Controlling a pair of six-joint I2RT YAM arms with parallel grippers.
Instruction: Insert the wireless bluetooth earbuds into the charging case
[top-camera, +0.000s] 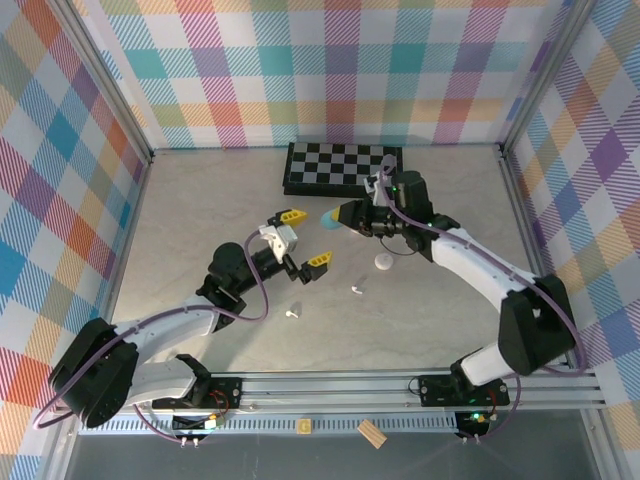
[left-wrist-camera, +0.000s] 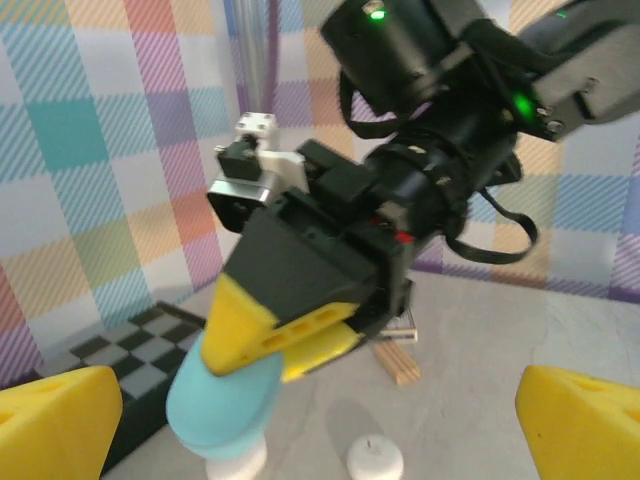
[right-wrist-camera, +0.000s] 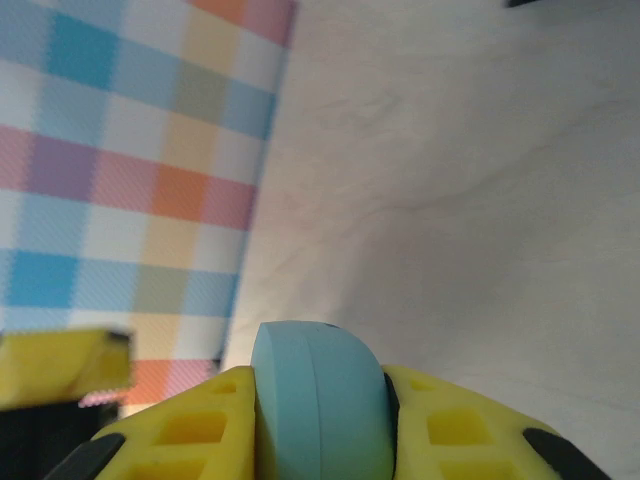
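Down on the table (top-camera: 200, 230), seen from above alone, lie two tiny white earbuds (top-camera: 357, 290), loose, apart from both grippers and too small to make out their stems. Up close from the wrists, shows the right gripper (right-wrist-camera: 320, 385) clenched on a smooth light blue charging case (right-wrist-camera: 315, 430), cut off below. Shows too the left gripper (left-wrist-camera: 320, 420) spread wide and empty, yellow fingertips (left-wrist-camera: 55, 425) at the frame's corners.
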